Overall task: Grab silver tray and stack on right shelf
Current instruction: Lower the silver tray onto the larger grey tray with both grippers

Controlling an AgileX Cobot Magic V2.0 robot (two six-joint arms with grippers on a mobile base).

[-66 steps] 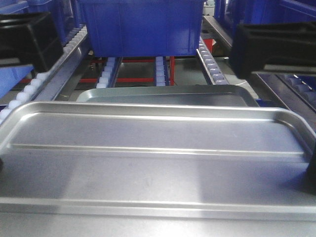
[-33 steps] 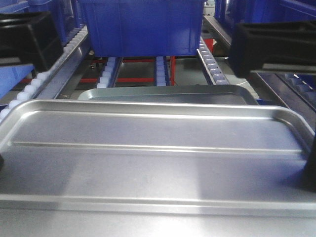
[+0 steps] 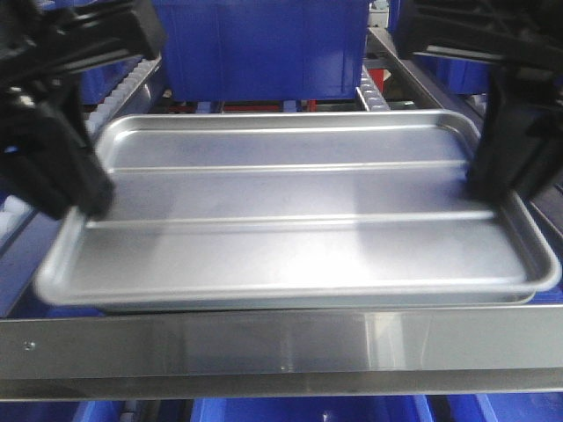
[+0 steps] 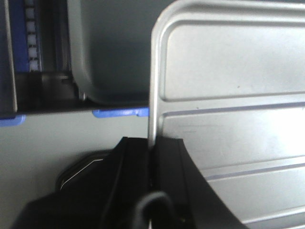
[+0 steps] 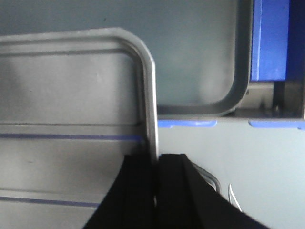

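Observation:
The shiny, two-ribbed silver tray [image 3: 299, 211] hangs level over the right shelf, reaching out over that shelf's steel front bar [image 3: 281, 345]. My left gripper [image 3: 85, 209] is shut on the tray's left rim [image 4: 153, 95], with one jaw inside the rim and one outside. My right gripper [image 3: 486, 182] is shut on the right rim [image 5: 150, 95] in the same way. A matte grey tray [image 4: 109, 47] lies beneath it and shows past the far corners in both wrist views [image 5: 200, 57]. Whether the two trays touch cannot be told.
A blue bin [image 3: 264, 48] stands on the shelf right behind the tray. Lanes of white rollers [image 3: 119, 88] run back on both sides. The front bar has a screw [image 3: 31, 345] near its left end. More blue bins [image 3: 308, 409] sit below.
Both grippers have carried the silver tray forward from close to the camera. It now covers the grey tray that showed behind it earlier.

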